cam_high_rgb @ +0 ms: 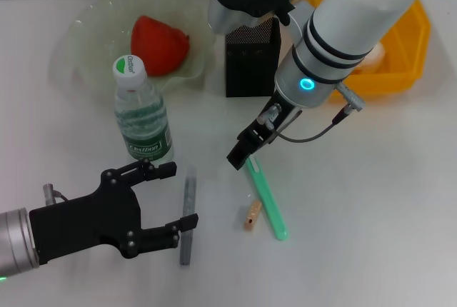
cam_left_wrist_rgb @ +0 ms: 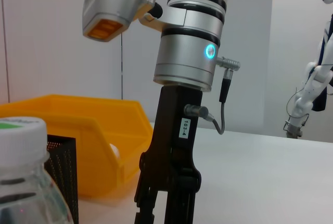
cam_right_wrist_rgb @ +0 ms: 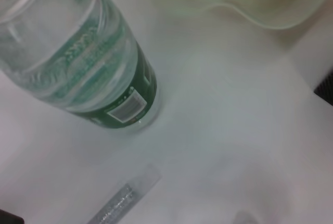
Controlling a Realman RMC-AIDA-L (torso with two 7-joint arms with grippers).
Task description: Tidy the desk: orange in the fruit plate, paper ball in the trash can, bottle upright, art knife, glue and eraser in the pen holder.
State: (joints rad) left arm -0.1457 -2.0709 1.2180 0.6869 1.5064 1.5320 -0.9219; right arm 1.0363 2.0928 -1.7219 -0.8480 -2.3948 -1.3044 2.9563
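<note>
The orange lies in the pale-green fruit plate. In front of the plate the bottle stands upright. The black mesh pen holder stands beside the yellow trash can, where a white paper ball shows behind my right arm. On the table lie the green art knife, the tan eraser and the grey glue. My right gripper hangs just over the knife's far end. My left gripper is open, its fingertips well above the glue, around nothing.
The right wrist view looks down on the bottle, the glue and the plate's rim. The left wrist view shows my right gripper in front of the trash can and pen holder.
</note>
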